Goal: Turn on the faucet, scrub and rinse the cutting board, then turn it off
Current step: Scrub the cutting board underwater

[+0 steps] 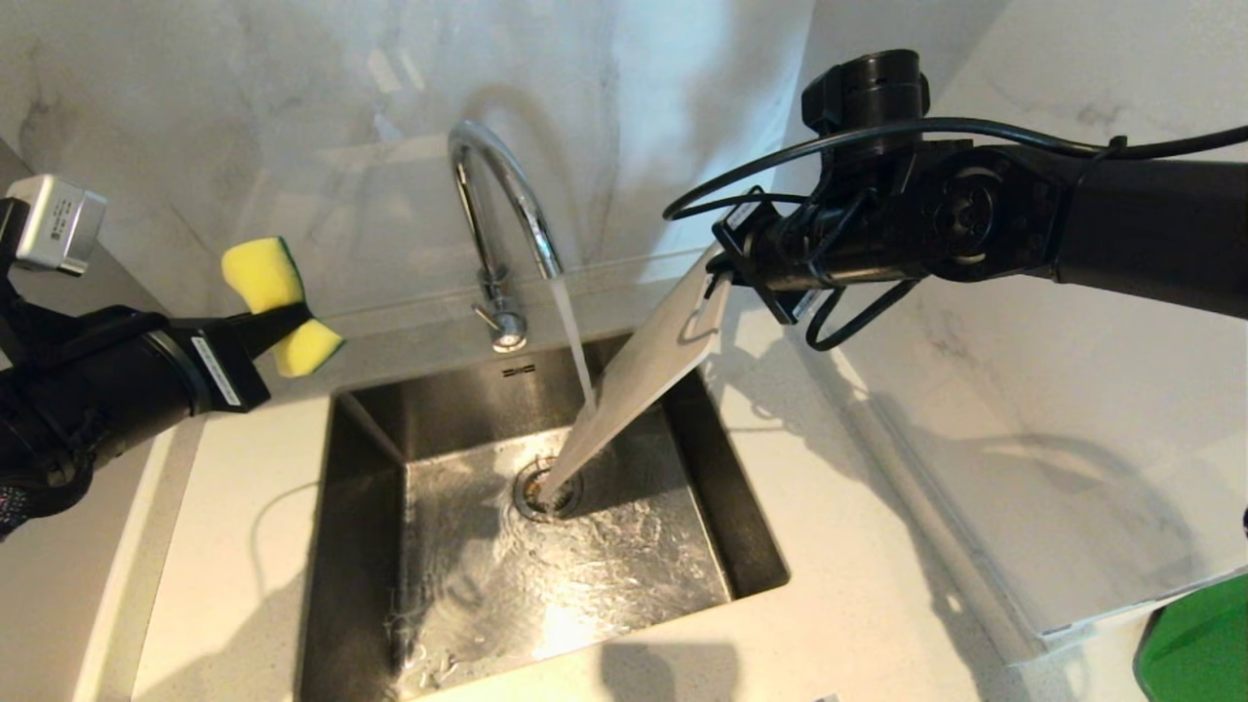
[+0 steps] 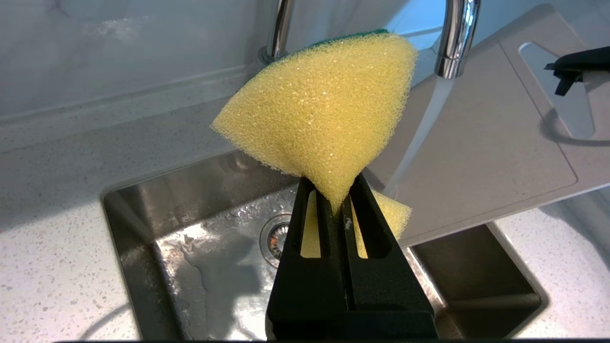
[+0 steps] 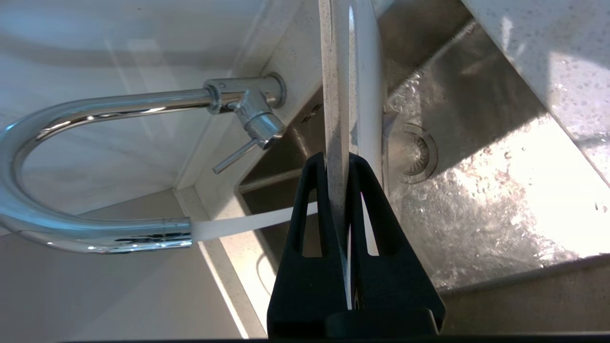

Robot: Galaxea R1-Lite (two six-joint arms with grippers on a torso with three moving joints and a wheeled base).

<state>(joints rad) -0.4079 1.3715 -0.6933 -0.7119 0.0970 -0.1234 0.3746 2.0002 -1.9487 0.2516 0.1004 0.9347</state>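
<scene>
Water is running from the faucet (image 1: 502, 210), which stands at the upper centre of the head view, its stream falling down and to the right onto the cutting board (image 1: 639, 375). The board hangs over the sink (image 1: 751, 546), slanted from the upper right down toward the drain (image 1: 546, 490) in the middle of the frame. Held like that, the runoff sheets along its face and drops straight into the basin, not onto the counter.

The right gripper (image 1: 726, 273), upper right of centre, is clamped on the board's upper end beside the slot handle; in the right wrist view the thin edge sits pinched between the two fingers (image 3: 317, 205). Gripping at that end leaves nearly the whole face bare for washing.

The left gripper (image 1: 283, 317), at the left of the head view, is squeezed tight on a yellow sponge (image 1: 263, 278) with a green backing, so tight that the sponge flares out on both sides of the fingers. It hangs over the counter left of the sink, well apart from the board, clear of the stream.

I'd judge this the rinsing stage, with the tap yet to be shut off; the small lever (image 3: 236, 156) at the faucet's base is untouched for now.
</scene>
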